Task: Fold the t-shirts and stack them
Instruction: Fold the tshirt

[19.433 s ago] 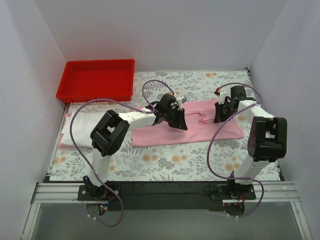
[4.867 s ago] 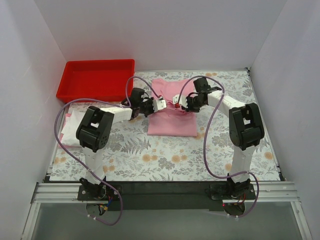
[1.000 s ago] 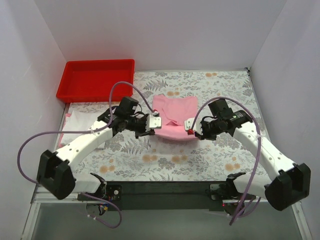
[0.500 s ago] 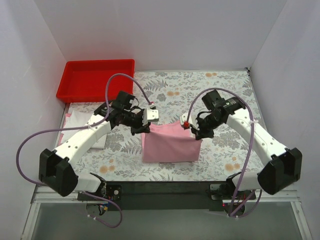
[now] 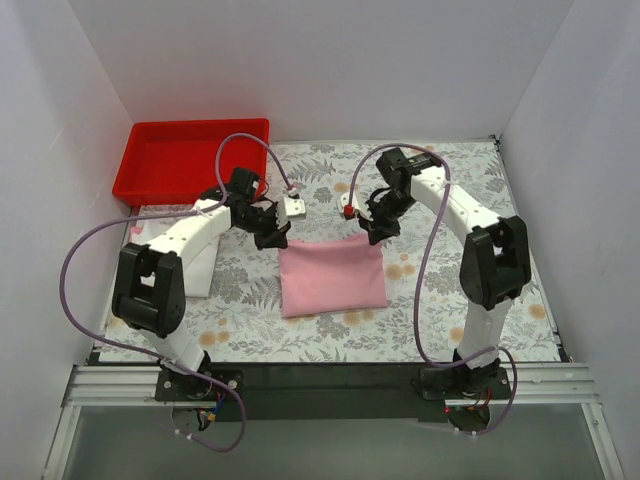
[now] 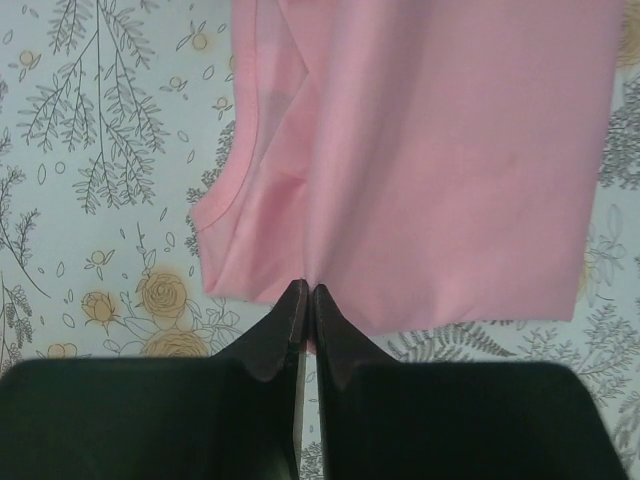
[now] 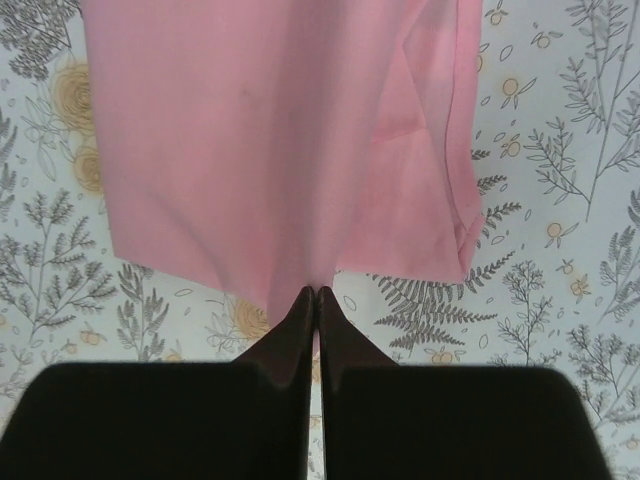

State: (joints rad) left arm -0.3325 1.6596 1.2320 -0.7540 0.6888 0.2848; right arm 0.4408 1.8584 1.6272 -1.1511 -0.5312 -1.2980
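Top external, mid-frame: draws pink shirt (image 5: 333, 278) further up the bench than half a second ago, apparently laying it flat, folded. Pinches its upper edge with left fingers (image 6: 285, 325) and right fingers (image 7: 335, 330), both clamped tight. Leaves releasing, then stacking by white shirt (image 5: 203, 275).

pink t-shirt (image 5: 332, 280): we see soft matt cloth, smooth, faintly creased where the fingertips pinch it.
fingers (image 6: 283, 330): we see smooth, dark matt plastic.
tablecloth (image 7: 560, 300): we see flat, matt printed fabric either side of the fingers.
tray (image 5: 190, 160): we see glossy red plastic.
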